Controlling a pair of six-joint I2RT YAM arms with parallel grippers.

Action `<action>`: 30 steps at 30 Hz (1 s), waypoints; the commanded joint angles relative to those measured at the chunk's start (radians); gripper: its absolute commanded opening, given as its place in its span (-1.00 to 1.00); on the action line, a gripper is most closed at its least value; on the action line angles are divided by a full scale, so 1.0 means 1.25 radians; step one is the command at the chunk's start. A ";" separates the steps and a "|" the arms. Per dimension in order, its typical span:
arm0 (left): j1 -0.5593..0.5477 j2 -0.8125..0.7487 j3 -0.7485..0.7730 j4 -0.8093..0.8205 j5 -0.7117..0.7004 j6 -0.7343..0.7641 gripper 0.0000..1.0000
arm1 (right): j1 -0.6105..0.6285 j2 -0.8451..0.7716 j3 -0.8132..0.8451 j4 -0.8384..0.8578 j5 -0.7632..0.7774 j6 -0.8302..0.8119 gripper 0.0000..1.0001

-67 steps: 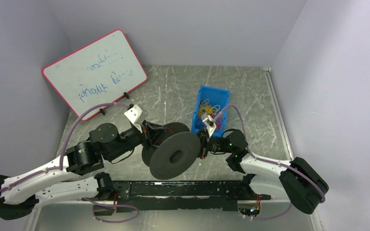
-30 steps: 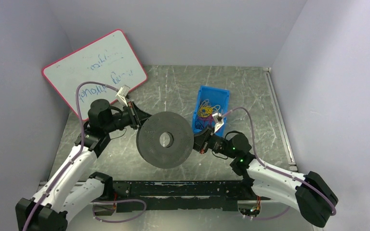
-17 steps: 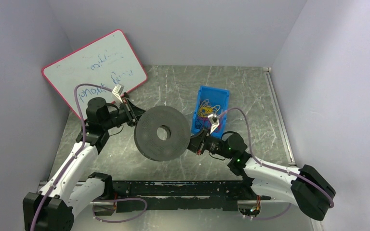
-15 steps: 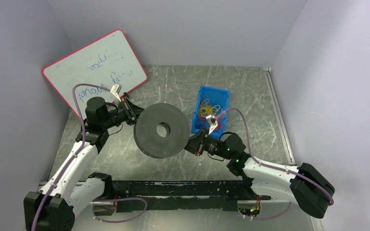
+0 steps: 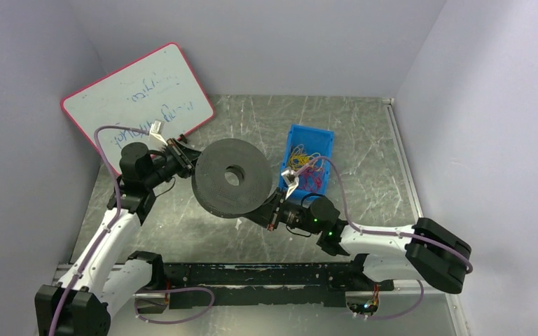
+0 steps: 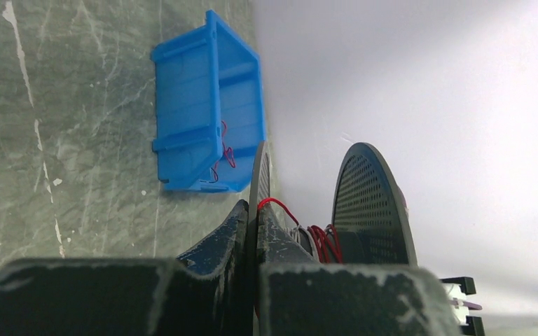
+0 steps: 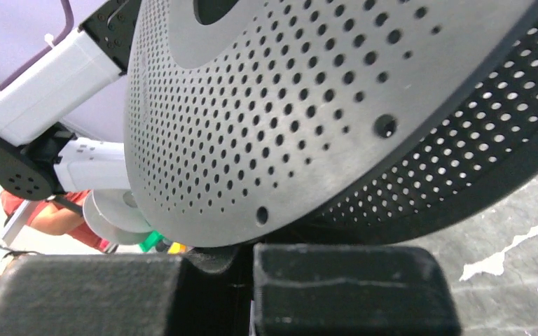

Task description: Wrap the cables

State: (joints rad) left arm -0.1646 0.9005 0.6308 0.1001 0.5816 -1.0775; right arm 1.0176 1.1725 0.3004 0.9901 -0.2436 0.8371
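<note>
A big black perforated spool (image 5: 231, 178) hangs above the table, tilted nearly flat. My left gripper (image 5: 185, 159) is shut on the thin edge of one spool flange (image 6: 260, 175). The red wire (image 6: 322, 241) is wound in a few turns round the hub. One strand arches over my left fingertip (image 6: 280, 231). My right gripper (image 5: 270, 212) sits under the spool's lower right rim (image 7: 287, 105). Its fingers (image 7: 336, 280) are closed to a narrow dark slit with a small reddish fleck in it. The wire's free length is hidden.
A blue bin (image 5: 326, 143) holding a tangle of yellow, blue and red wires (image 5: 302, 159) stands just right of the spool, and shows in the left wrist view (image 6: 196, 105). A pink-framed whiteboard (image 5: 136, 105) leans at the back left. A black rail (image 5: 252, 276) runs along the near edge.
Both arms have carried the spool back and to the left, and it has tipped flatter. The left arm swung toward the whiteboard and the right arm stretched out after the spool.
</note>
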 commanded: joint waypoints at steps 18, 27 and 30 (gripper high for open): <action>-0.017 -0.095 -0.088 0.000 -0.287 -0.018 -0.86 | 0.135 0.223 0.221 0.065 0.123 -0.014 -1.00; -0.074 -0.064 -0.110 0.021 -0.317 0.001 -0.86 | 0.135 0.295 0.322 -0.054 0.165 -0.042 -1.00; -0.089 -0.039 -0.132 0.040 -0.313 -0.001 -0.86 | 0.126 0.305 0.348 -0.119 0.192 -0.060 -1.00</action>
State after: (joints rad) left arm -0.1806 0.8200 0.4919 0.0177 0.1165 -1.0973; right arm 1.1126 1.5227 0.6250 0.9363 0.2070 0.7723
